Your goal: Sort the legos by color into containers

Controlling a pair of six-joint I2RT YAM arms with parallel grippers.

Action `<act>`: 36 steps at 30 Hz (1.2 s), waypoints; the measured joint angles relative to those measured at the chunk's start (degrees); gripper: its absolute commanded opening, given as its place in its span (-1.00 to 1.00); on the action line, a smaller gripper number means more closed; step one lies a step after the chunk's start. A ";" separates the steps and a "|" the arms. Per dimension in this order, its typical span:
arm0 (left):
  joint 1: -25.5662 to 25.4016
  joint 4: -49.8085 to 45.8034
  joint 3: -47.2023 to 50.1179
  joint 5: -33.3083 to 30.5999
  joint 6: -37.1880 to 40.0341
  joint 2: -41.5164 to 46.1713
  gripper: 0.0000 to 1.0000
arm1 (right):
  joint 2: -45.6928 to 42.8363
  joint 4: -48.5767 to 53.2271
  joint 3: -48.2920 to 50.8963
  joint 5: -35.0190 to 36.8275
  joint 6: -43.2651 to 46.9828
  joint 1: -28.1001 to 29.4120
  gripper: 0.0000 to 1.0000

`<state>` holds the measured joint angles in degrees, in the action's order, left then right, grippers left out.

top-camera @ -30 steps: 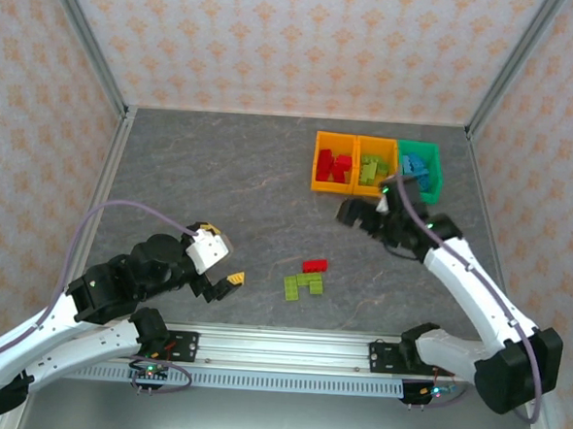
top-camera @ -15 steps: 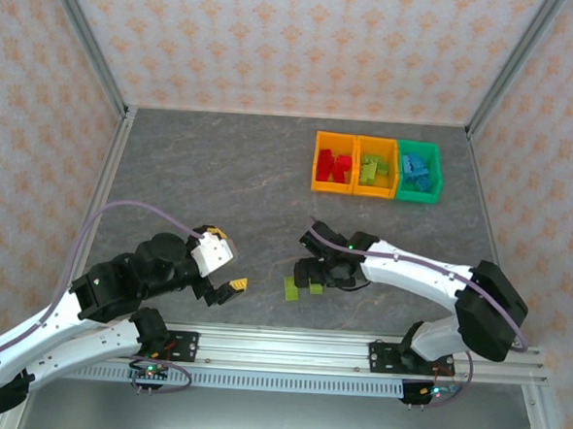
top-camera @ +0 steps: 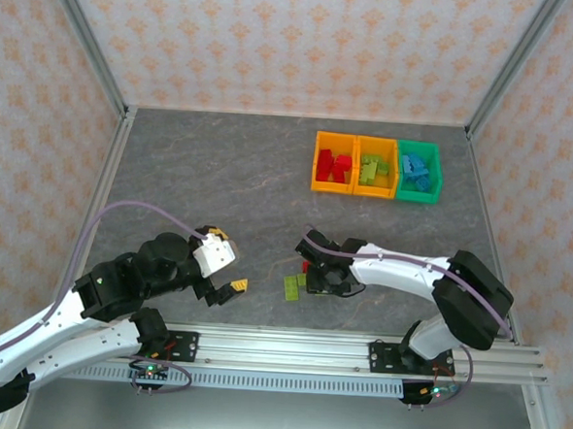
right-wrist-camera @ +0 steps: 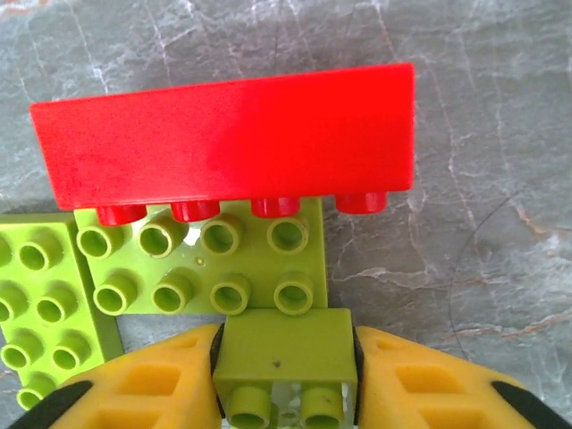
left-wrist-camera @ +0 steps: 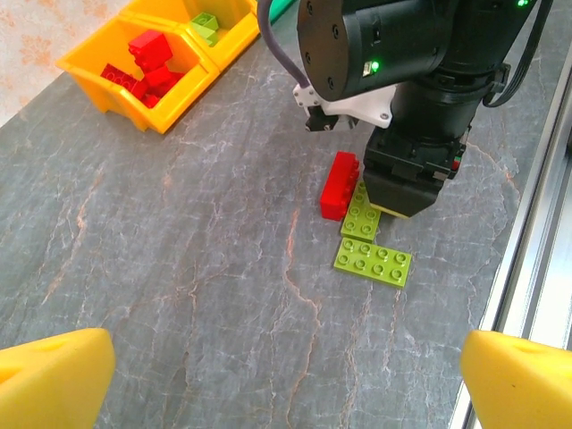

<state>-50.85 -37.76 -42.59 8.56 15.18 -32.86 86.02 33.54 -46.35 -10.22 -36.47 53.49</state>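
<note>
Our open room is the grey tabletop [top-camera: 200, 190] to the left and middle; walls [top-camera: 277, 49] close three sides, the metal rail [top-camera: 288, 356] the near edge. The row of three bins [top-camera: 377, 140] sits far right, well apart from the loose bricks [top-camera: 292, 288]. Our right gripper [right-wrist-camera: 284, 375] is clamped on a small lime brick [right-wrist-camera: 282, 340] at the edge of a lime plate [right-wrist-camera: 206, 264], a red brick [right-wrist-camera: 223, 134] beyond. Our left gripper [left-wrist-camera: 286, 375] is spread wide, holding nothing.

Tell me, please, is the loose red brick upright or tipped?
Tipped on its side: the red brick shows its studs pointing sideways toward the green plate.
</note>
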 measured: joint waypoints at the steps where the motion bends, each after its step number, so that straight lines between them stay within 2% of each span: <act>1: 0.00 -0.09 0.00 0.00 0.00 0.00 1.00 | -0.11 -0.04 0.00 0.07 -0.07 0.00 -0.39; 5: 0.00 -0.17 0.00 -0.11 0.00 0.02 1.00 | -4.02 -0.07 1.38 2.62 -1.27 0.00 -0.53; 10: 0.00 -0.17 0.02 -0.44 0.39 0.13 1.00 | -18.56 0.07 1.88 10.73 -1.60 -1.73 -0.57; 14: 0.00 -0.17 0.02 -0.46 0.39 0.13 1.00 | -23.43 -1.55 -2.75 15.10 1.25 -13.05 -0.59; 18: 0.00 -0.17 0.35 -1.01 0.42 0.22 1.00 | -15.76 -5.77 -10.78 15.43 5.97 -28.26 -0.63; 22: 0.00 -0.22 1.14 -1.51 0.42 0.35 1.00 | -1.03 -8.74 -21.00 16.20 10.32 -36.94 -0.64; 25: 0.00 -0.24 1.33 -1.57 0.42 0.35 1.00 | 10.60 -8.55 -30.03 17.09 12.87 -39.85 -0.58; 27: 0.00 -0.24 1.42 -1.73 0.42 0.35 1.00 | 17.07 -7.74 -35.52 18.12 14.23 -40.72 -0.44; 29: 0.00 -0.24 1.42 -1.81 0.42 0.35 1.00 | 22.01 -6.10 -40.22 19.23 15.37 -40.96 -0.19; 33: 0.00 -0.24 1.46 -1.97 0.42 0.35 1.00 | 27.04 -1.90 -46.49 21.33 17.38 -40.87 -0.01; 36: 0.00 -0.24 1.51 -1.97 0.42 0.35 1.00 | 27.43 0.55 -48.28 22.38 18.05 -40.83 0.05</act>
<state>-50.85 -38.00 -41.08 6.59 15.59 -32.51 113.45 34.09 -94.63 12.16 -18.41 12.67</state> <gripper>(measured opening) 0.998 0.511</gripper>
